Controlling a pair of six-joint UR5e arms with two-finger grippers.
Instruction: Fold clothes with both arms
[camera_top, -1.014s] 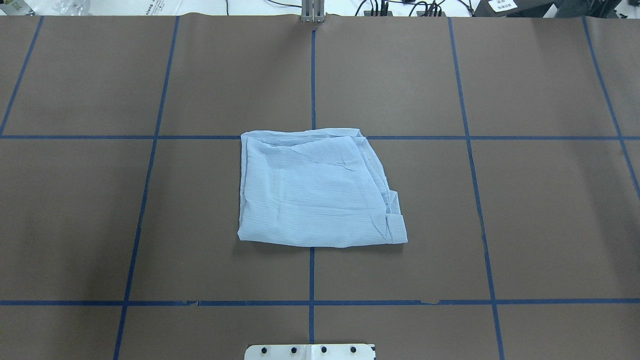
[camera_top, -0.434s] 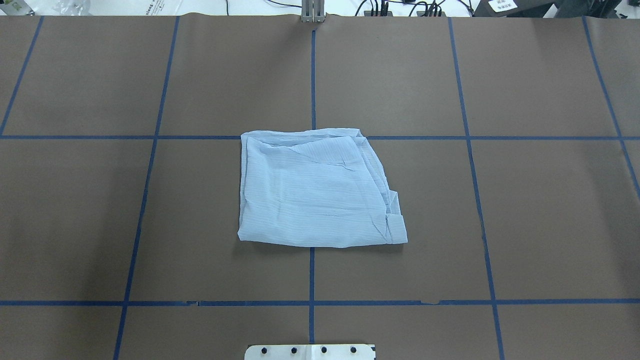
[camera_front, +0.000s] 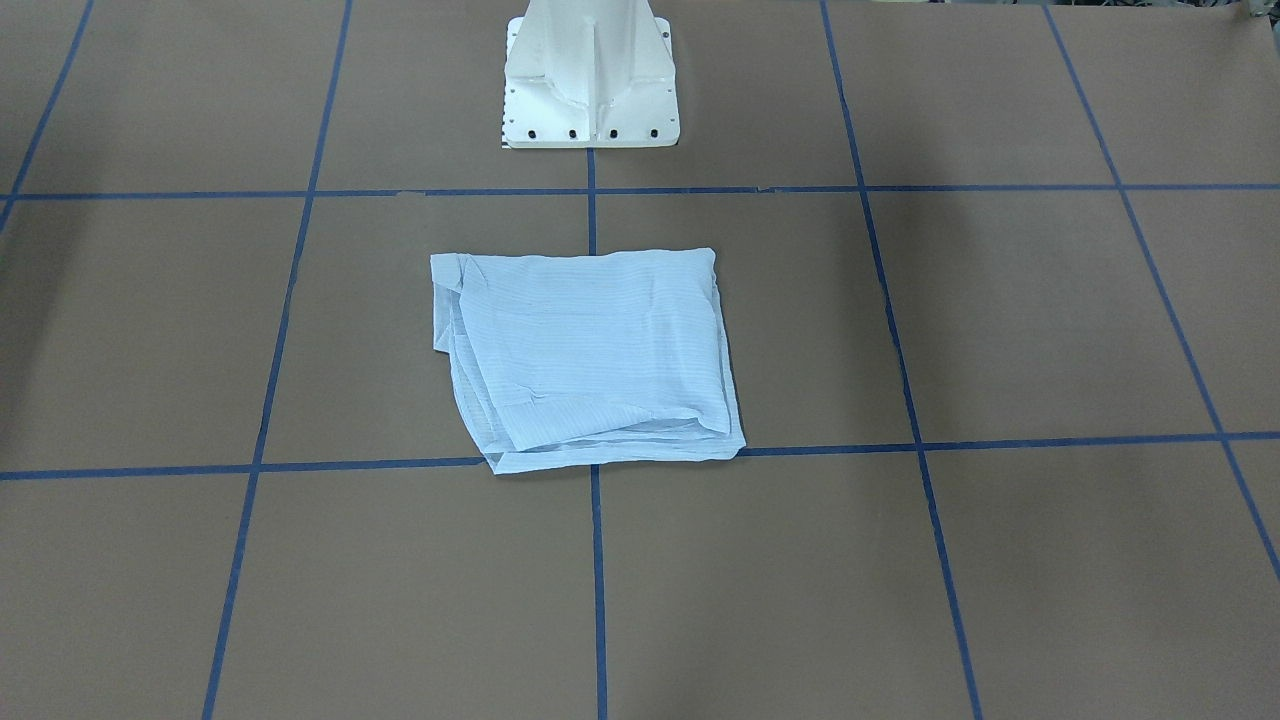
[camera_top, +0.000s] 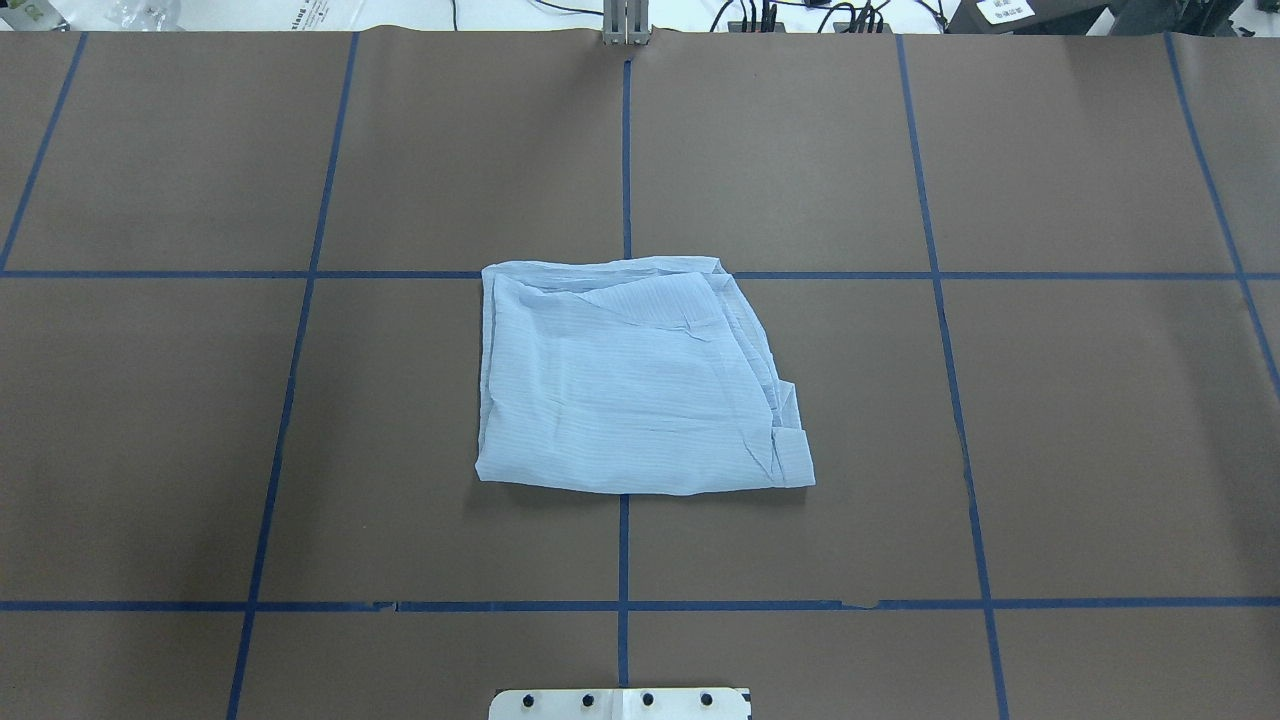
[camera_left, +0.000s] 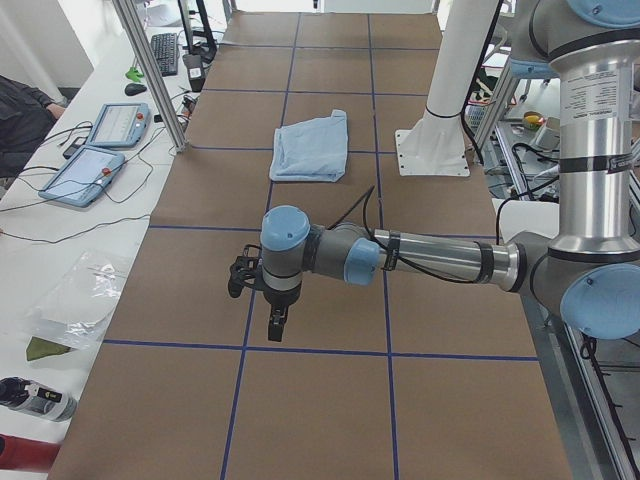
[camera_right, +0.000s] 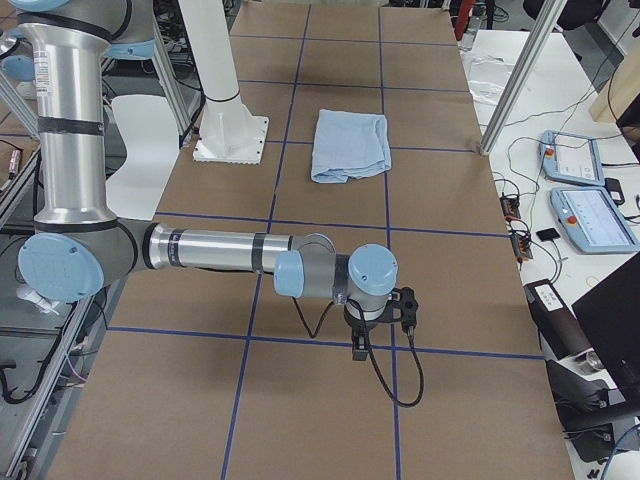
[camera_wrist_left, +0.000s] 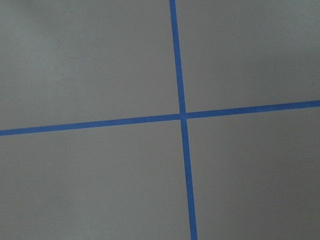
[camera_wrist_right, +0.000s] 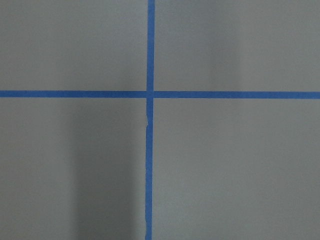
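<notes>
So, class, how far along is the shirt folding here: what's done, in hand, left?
Done: the shirt lies folded into a compact rectangle on the table. In hand: nothing; the left gripper and right gripper hover far from it. Left: perhaps only tidying its uneven layered edge.

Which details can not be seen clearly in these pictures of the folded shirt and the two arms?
Shirt: collar, buttons and label are hidden inside its own folds, in every view.
Left gripper: shows only in the left side view, too small to judge open or shut.
Right gripper: the same, only in the right side view.
Wrist views: only table and tape, no fingers.
</notes>
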